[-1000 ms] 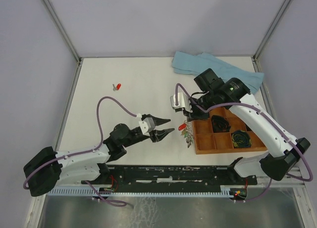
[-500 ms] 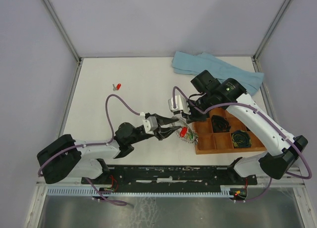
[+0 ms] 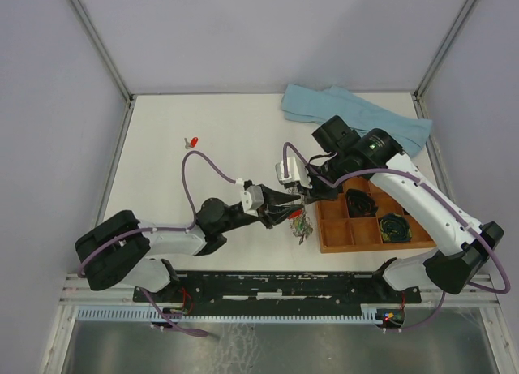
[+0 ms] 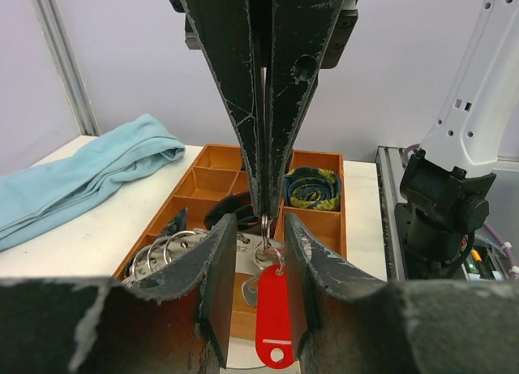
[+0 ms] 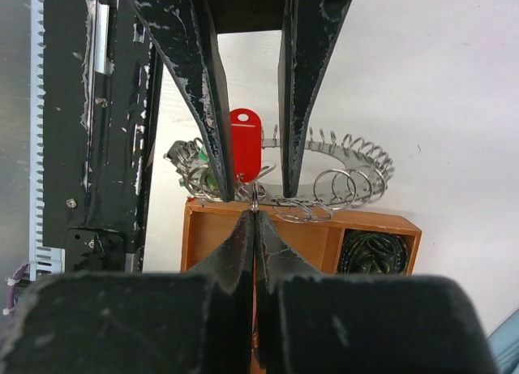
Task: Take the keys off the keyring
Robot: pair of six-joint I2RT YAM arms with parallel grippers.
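Note:
The keyring [image 5: 349,167], a silvery ring fringed with small wire loops, hangs at the left edge of the wooden tray [image 3: 373,242]. My right gripper [image 5: 255,212] is shut on one of its small loops, seen from above at the right gripper [image 3: 303,194]. A red key tag [image 4: 274,309] dangles from that loop, between the jaws of my left gripper [image 4: 259,224]. Those jaws are open, with a gap still showing on the tag's left side. A green key tag [image 5: 203,156] sits on the ring's near side. A loose red key [image 3: 193,141] lies on the table at the back left.
The tray's compartments hold dark coiled bundles [image 4: 312,187]. A blue cloth [image 3: 357,118] lies at the back right. The left arm's purple cable [image 3: 195,167] loops over the table. The black rail [image 3: 284,285] runs along the near edge.
My left arm has reached right to the ring and its jaws have narrowed around the red tag. The right gripper has stayed shut and barely moved.

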